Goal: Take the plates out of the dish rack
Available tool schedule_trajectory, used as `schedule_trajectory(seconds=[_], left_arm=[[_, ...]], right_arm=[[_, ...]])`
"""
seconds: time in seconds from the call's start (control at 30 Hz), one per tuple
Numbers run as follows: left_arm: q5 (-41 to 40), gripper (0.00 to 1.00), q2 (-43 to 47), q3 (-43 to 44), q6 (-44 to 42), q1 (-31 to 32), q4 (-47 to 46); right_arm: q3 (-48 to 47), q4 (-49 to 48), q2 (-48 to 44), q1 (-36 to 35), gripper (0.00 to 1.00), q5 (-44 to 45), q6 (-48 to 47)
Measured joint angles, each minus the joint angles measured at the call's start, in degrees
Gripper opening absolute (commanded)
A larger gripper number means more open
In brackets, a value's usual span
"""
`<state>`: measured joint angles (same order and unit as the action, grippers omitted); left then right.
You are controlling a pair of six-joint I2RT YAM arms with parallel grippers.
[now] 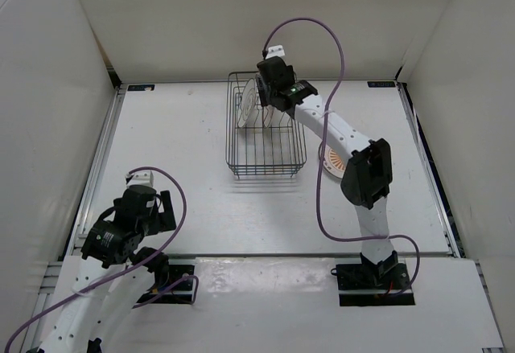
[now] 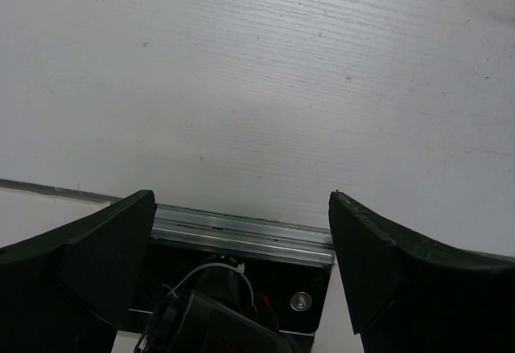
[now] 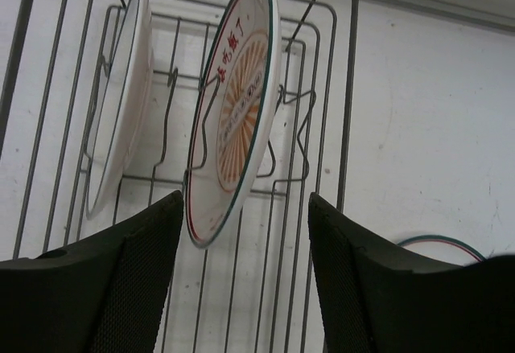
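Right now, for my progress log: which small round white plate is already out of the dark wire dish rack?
The orange-sunburst plate lying flat on the white table beside the dark wire dish rack; the other two plates stand upright inside it.

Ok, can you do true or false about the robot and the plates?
1. Two plates stand in the dish rack. True: the sunburst plate and the white plate.
2. The right claw is shut on a plate. False: it is open, with the sunburst plate's edge between its fingers.
3. A third plate lies on the table beside the rack. True.
4. The left claw holds a plate. False: it is open and empty.
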<state>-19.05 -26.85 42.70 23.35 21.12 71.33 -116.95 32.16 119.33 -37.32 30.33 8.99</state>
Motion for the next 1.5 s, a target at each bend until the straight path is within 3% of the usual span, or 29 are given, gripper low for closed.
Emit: schedule_trajectory(seconds=[0.27, 0.63, 0.87, 1.07, 1.23, 1.3, 1.4, 1.5], left_arm=[[0.2, 1.00, -0.1, 0.0, -0.4, 0.0, -0.3], [0.5, 1.00, -0.1, 0.0, -0.5, 0.0, -0.6], [0.5, 1.00, -0.1, 0.0, -0.6, 0.0, -0.6], [0.5, 1.00, -0.3, 0.0, -0.6, 0.0, -0.6], [0.5, 1.00, -0.9, 0.0, -0.6, 0.0, -0.6], [0.5, 1.00, -1.0, 0.0, -0.5, 0.0, -0.6], [0.4, 1.00, -0.9, 0.0, -0.3, 0.1, -0.6], [0.2, 1.00, -0.9, 0.0, 0.1, 0.6, -0.4]], right_arm=[[-5.6, -2.5, 6.4, 0.0, 0.49, 6.3, -0.2], [-9.3, -9.4, 13.7, -2.7, 0.01, 20.1, -5.8], [-9.5, -17.2, 13.9, -6.4, 0.00, 29.5, -17.3], [-11.4, -34.2, 13.9, -9.2, 0.00, 37.3, -34.8], [-6.8, -41.8, 8.1, -9.9, 0.00, 41.1, -39.7], [-1.7, -36.5, 1.3, -9.2, 0.00, 39.9, -34.5], [5.3, -17.4, -13.5, -4.8, 0.00, 30.4, -13.4], [14.2, -8.2, -29.9, 9.1, 0.00, 14.6, 3.2]])
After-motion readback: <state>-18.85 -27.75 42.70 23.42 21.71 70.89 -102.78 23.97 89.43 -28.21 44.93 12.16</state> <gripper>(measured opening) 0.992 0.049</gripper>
